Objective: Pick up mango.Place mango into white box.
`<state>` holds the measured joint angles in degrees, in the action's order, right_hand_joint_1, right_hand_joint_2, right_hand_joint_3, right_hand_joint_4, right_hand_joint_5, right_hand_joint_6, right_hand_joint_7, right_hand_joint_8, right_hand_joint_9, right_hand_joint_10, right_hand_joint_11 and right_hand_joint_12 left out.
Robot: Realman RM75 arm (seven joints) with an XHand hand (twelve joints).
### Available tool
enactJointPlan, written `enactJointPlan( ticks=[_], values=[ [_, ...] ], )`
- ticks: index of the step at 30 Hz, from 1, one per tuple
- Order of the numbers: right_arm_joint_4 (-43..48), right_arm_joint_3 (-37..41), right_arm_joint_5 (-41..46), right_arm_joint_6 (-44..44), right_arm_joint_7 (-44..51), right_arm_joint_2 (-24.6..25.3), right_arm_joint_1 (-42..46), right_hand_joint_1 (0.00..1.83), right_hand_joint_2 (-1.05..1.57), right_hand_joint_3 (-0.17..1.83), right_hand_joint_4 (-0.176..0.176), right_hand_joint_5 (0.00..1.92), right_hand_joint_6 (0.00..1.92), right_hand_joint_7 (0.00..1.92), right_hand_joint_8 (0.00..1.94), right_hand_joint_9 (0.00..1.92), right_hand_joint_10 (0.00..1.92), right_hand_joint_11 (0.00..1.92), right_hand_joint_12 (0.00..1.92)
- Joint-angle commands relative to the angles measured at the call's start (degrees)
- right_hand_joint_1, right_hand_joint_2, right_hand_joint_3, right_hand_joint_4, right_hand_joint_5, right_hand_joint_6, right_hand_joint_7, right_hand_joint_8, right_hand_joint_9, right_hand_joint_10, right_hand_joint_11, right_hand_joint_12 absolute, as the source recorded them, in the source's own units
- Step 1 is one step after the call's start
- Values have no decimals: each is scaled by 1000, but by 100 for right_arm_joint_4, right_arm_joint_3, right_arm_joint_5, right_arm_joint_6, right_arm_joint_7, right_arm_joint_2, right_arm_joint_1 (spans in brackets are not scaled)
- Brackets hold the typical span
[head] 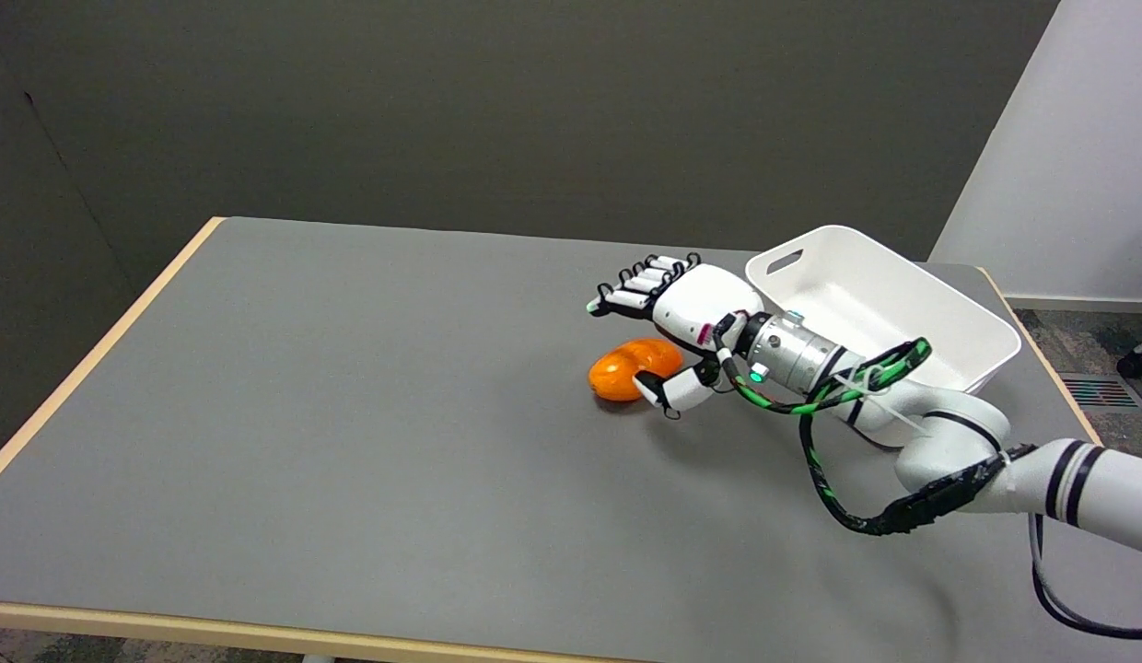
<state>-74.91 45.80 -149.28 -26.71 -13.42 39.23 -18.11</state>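
Mango [626,366] sits on the grey table [350,414], mid-right, just left of the white box [958,322] but not touching it. Right hand [686,318] is above and slightly right of it, palm side turned toward the fruit. Fingers [640,281] are extended and apart over the far side, thumb [677,391] down at the near-right side, close to or touching the skin; can't tell which. Nothing gripped yet.

Risks as I judge them:
- Mango is rounded and looks smooth. If the thumb pushes before the fingers wrap the far side, it'll likely roll or slide left, out of the grasp.
- Fingers close too high: they pinch only the top curve and the fruit squirts out.
- Box is right behind the wrist. Swinging toward it with a low carry could clip the near-left rim and shove the light-looking box, or knock the mango loose.
- Green-black cable [810,433] loops near the box's near rim; could snag on it during the transfer.
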Motion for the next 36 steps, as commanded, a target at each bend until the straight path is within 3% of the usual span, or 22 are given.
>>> enactJointPlan(
  ticks=[1, 10, 16, 36],
  values=[
    [1054, -1357, 8, -156, 62, 162, -1159, 647, 616, 1007, 120, 214, 477, 323, 399, 319, 716, 244, 1339],
    [1138, -1157, 16, -362, 62, -11, -1064, 551, 573, 993, 100, 132, 378, 222, 313, 228, 615, 206, 1287],
    [925, -590, 16, -563, 62, -174, -559, 470, 560, 985, 94, 120, 365, 221, 313, 223, 610, 207, 1283],
    [280, 69, 16, -1056, -314, -530, 642, 447, 570, 959, 93, 145, 364, 261, 318, 252, 634, 242, 1314]
  ],
)
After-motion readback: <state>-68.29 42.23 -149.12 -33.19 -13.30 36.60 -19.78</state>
